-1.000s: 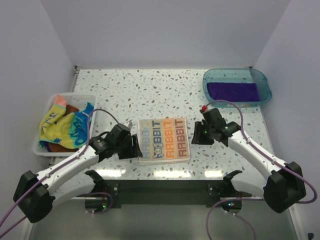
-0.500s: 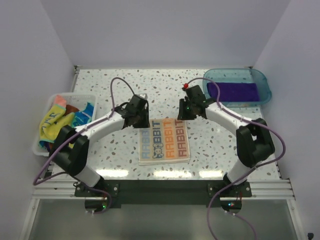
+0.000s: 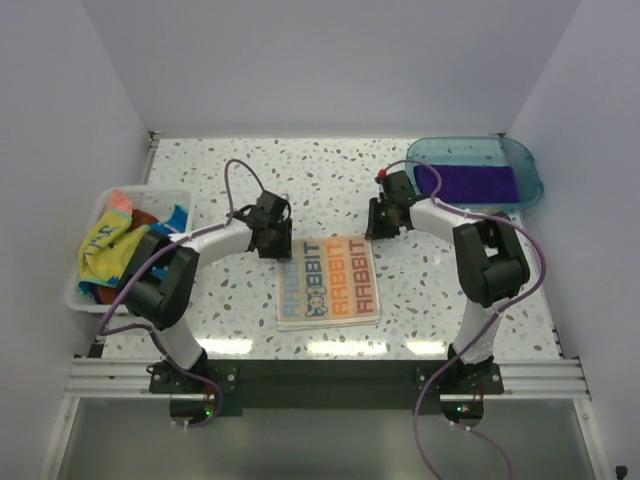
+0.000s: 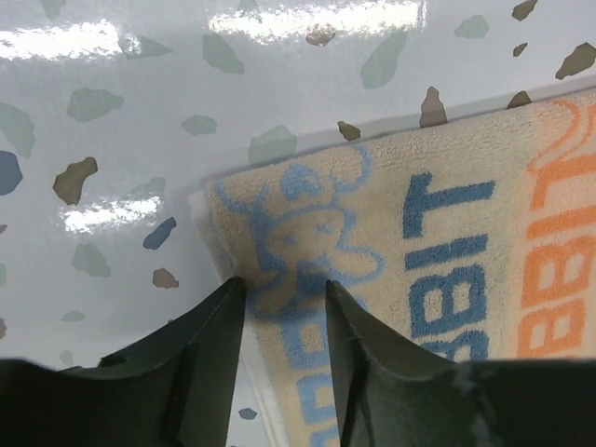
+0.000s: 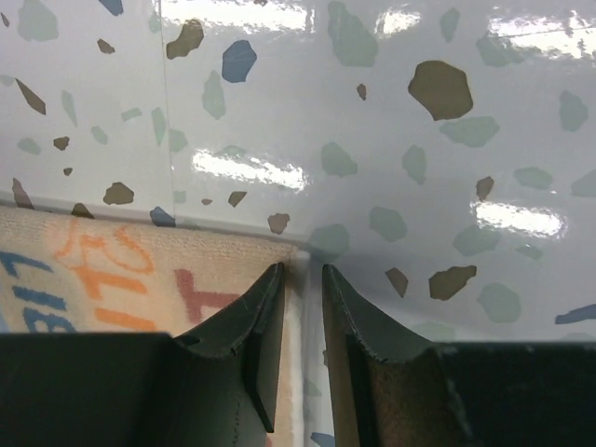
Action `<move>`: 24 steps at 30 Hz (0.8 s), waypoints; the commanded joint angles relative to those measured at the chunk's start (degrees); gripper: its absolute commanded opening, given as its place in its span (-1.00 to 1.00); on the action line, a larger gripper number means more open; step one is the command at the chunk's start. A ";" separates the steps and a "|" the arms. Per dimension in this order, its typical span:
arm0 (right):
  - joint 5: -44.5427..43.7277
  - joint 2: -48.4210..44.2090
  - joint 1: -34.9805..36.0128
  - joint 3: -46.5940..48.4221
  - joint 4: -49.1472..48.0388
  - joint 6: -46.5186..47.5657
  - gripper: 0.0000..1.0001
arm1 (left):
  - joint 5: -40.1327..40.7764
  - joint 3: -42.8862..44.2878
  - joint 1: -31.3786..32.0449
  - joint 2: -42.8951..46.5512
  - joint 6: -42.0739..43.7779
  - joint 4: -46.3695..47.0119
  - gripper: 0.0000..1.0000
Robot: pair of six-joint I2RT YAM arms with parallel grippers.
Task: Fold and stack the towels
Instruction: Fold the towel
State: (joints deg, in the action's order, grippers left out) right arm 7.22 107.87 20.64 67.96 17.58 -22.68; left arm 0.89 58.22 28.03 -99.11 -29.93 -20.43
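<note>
Both grippers straddle the far corners of the RABBIT towel (image 3: 328,278) lying flat mid-surface, left gripper (image 4: 284,303) and right gripper (image 5: 300,279) partly open there, apparently to lift that edge for folding.

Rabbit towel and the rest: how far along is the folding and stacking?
Done: a purple towel lies flat in the blue tray. In hand: the left gripper and right gripper straddle the RABBIT towel's far corners. Left: that fold, plus the crumpled towels in the white bin.
</note>
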 commanded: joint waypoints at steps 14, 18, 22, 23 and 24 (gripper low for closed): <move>10.17 3.03 -0.25 21.58 22.22 39.70 -0.03 | -6.86 13.50 -3.60 1.30 35.10 -4.54 0.70; 13.78 6.73 -0.25 26.25 28.37 45.61 0.00 | -13.25 16.31 -5.88 -4.41 39.42 -6.73 0.61; 15.71 9.72 -0.17 29.32 31.10 49.65 -0.01 | -16.61 18.25 -7.03 -7.32 42.06 -7.88 0.53; 15.72 10.51 -0.25 29.85 31.63 50.70 -0.01 | -16.97 18.34 -7.20 -7.59 42.58 -7.96 0.52; 15.54 11.56 -0.25 30.21 32.16 50.97 -0.01 | -17.32 18.34 -7.20 -8.11 42.76 -7.96 0.52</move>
State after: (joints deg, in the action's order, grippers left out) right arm 20.14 117.89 20.27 94.76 44.77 22.61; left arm -11.86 73.71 21.56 -107.18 8.19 -27.27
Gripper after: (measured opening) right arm 0.496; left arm 0.764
